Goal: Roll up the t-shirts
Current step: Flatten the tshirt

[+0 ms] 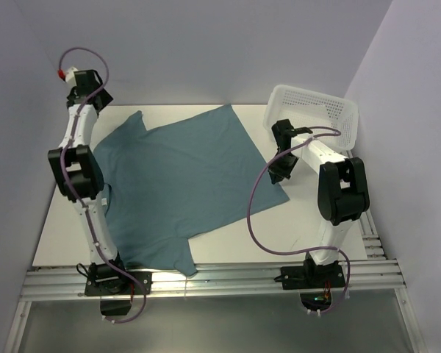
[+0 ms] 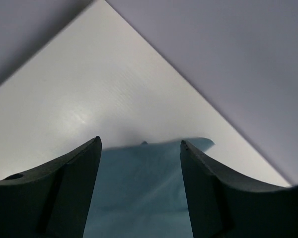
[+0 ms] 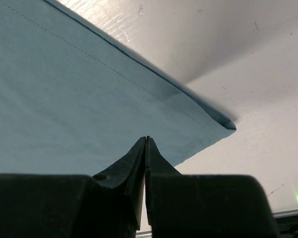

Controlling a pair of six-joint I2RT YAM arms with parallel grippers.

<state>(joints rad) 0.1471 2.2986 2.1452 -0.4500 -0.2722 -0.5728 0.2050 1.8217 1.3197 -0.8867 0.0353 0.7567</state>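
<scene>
Top view: the t-shirt (image 1: pixel 184 184) lies spread flat across the table (image 1: pixel 316 228). The left gripper (image 1: pixel 95 95) hangs at the far left by a sleeve, and the right gripper (image 1: pixel 281 174) sits at the shirt's right edge, near the basket (image 1: pixel 316 110).

Left wrist: the fingers (image 2: pixel 74 183) stand wide apart, holding nothing, with the shirt's edge showing between them.

Right wrist: the jaws are pressed together, tips over the cloth just inside the hem corner. I can't tell whether they pinch any cloth.

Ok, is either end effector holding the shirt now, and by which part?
Nothing is held. The left end effector is open over the t-shirt; the right end effector is shut above its hem corner, no cloth visibly pinched.
</scene>
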